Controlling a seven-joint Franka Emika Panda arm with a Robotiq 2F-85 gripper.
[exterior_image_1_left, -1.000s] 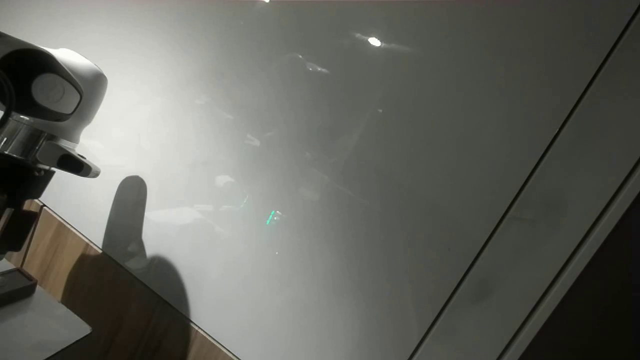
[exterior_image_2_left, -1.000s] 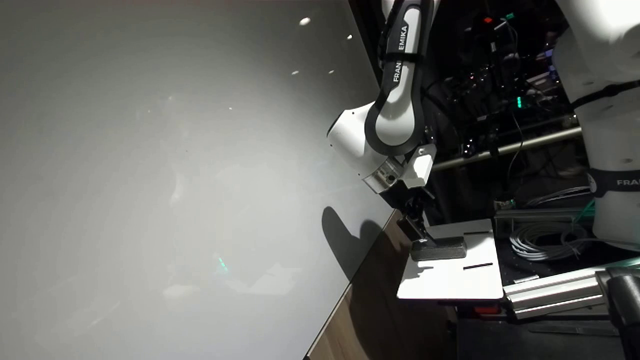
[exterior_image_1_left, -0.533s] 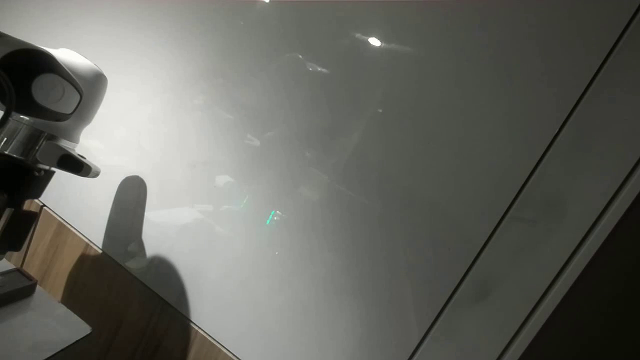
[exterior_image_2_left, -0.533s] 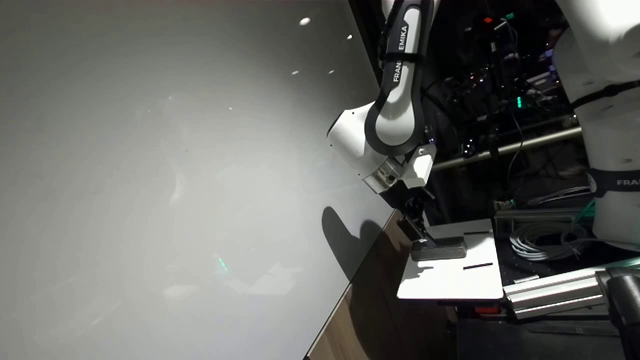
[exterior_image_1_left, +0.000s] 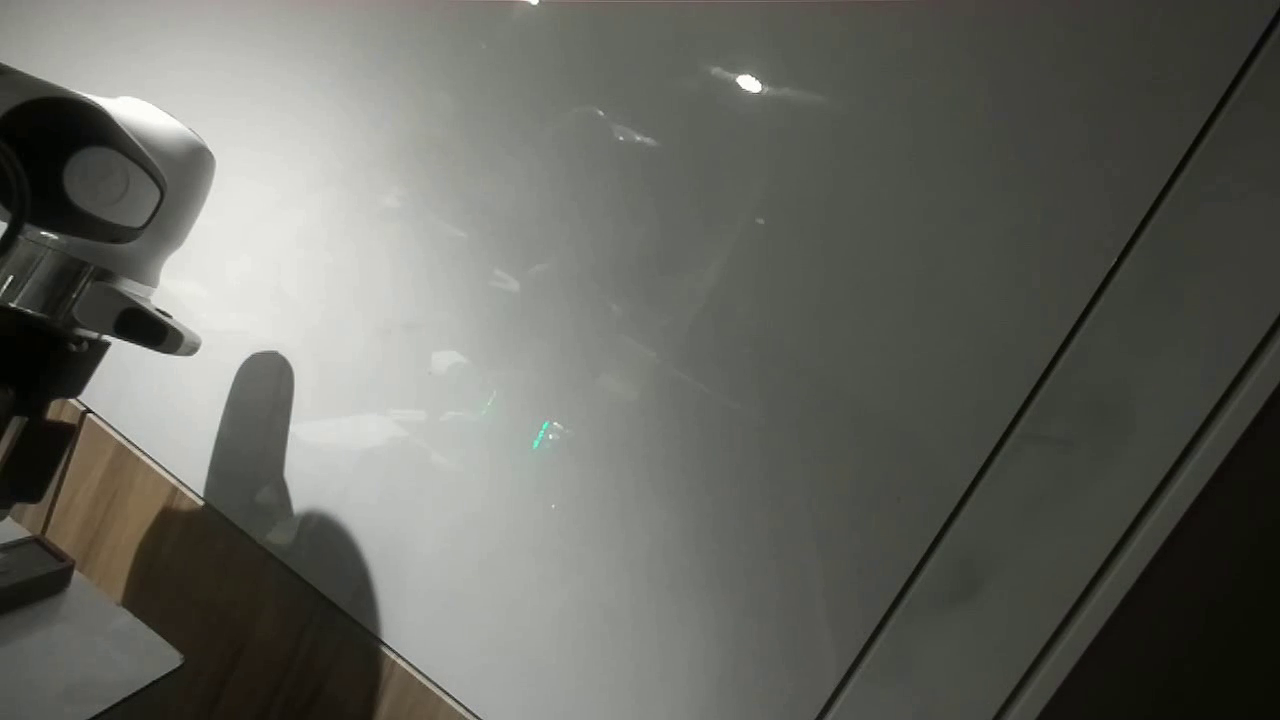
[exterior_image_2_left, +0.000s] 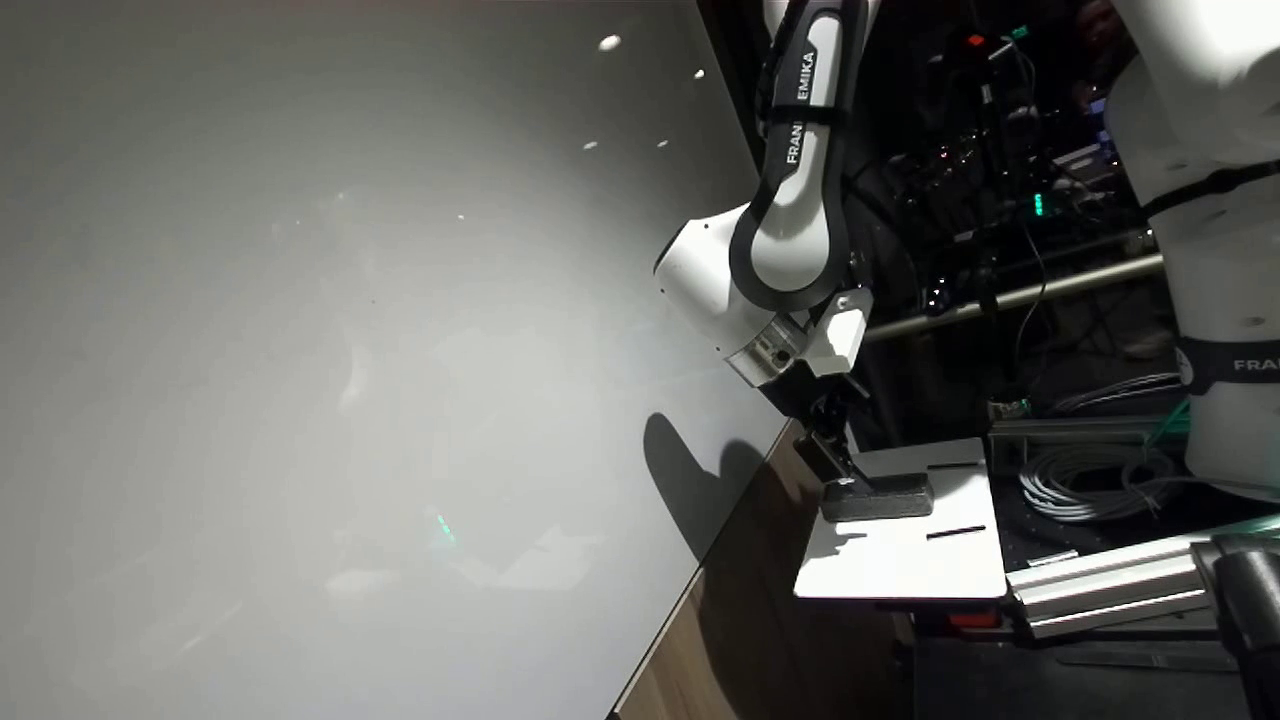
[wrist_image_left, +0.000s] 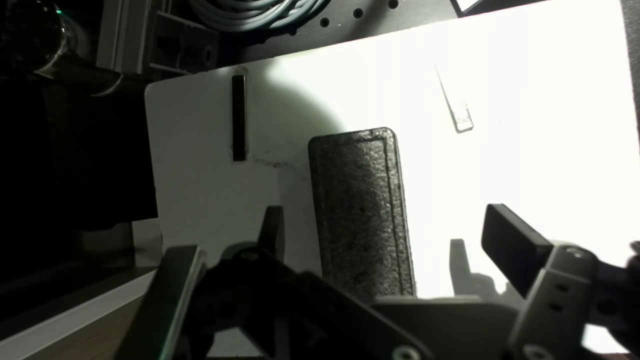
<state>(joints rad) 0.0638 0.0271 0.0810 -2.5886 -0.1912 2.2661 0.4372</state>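
One dark oblong block (wrist_image_left: 360, 215), rounded corners; top looks pebbly, kinda leathery, with a thin line just inside the edge and a bit of shine; it's lying flat on the white slotted table (wrist_image_left: 200, 190); the pincer (wrist_image_left: 340, 240) is spread wide, one jaw either side of it.

Tool (wrist_image_left: 337, 230): smooth, hard-looking, low sheen. Block (wrist_image_left: 355, 200) just below it: pebbled, leather-like, faintly glossy. Table (wrist_image_left: 200, 200) beneath: smooth, lightly scuffed. Panel (exterior_image_2_left: 400, 330) beside the tool: glossy, reflective. Strip (exterior_image_1_left: 110, 470) near it: wood-grained. Collar (exterior_image_1_left: 45, 270) above the tool: polished metal.
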